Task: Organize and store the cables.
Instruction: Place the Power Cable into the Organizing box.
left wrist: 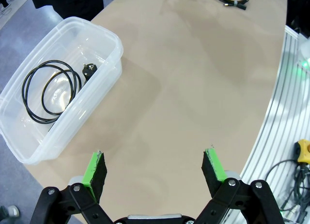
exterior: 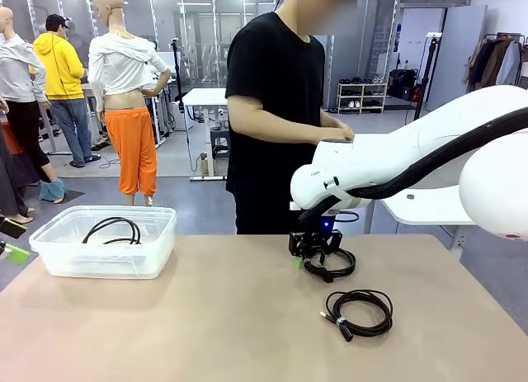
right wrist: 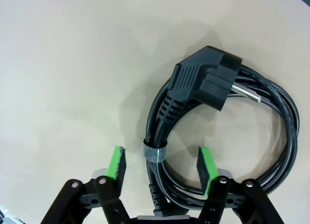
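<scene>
A coiled black cable (right wrist: 203,83) with a chunky plug and a grey tie (right wrist: 154,152) lies on the tan table. My right gripper (right wrist: 159,158) is open and straddles its bound section, one green pad on each side. From the front, this gripper (exterior: 316,254) hovers low over that cable (exterior: 337,266) at mid-table. A second coiled cable (exterior: 359,310) lies nearer the front edge. A third cable (left wrist: 51,91) rests inside the clear plastic bin (left wrist: 104,45). My left gripper (left wrist: 155,163) is open, high above bare table beside the bin.
The clear bin (exterior: 58,258) stands at the table's left side. A person in a black shirt (exterior: 276,93) stands at the far edge behind my right arm, hands near the arm's top. The table's rounded edge (left wrist: 271,112) runs along the right of the left wrist view.
</scene>
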Motion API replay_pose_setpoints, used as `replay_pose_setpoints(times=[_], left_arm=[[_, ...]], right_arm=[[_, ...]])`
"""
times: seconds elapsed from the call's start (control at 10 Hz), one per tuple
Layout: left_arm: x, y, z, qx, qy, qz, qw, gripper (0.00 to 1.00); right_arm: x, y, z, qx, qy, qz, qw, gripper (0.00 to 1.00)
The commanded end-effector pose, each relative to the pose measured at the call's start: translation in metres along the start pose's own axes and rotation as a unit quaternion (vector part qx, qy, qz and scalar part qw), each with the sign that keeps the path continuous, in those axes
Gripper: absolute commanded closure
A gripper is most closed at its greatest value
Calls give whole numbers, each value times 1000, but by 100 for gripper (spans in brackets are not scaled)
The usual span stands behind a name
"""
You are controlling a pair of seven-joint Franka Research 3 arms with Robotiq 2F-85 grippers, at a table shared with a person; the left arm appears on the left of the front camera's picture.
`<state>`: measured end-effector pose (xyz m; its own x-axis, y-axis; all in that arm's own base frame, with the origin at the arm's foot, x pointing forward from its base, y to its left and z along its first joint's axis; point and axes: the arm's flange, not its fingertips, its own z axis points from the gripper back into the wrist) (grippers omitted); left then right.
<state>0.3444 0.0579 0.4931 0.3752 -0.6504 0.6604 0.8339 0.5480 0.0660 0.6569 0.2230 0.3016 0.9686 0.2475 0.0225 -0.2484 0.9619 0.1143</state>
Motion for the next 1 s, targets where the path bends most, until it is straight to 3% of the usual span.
replay_pose_setpoints(times=[0.0, 0.9], left_arm=[[1, -2, 2, -4, 7, 6, 1000, 0], [1, -2, 2, -4, 7, 6, 1000, 0]], right_arm=[[12, 1, -7, -18, 10, 4, 1000, 100], [7, 29, 23, -62, -5, 16, 998, 100]])
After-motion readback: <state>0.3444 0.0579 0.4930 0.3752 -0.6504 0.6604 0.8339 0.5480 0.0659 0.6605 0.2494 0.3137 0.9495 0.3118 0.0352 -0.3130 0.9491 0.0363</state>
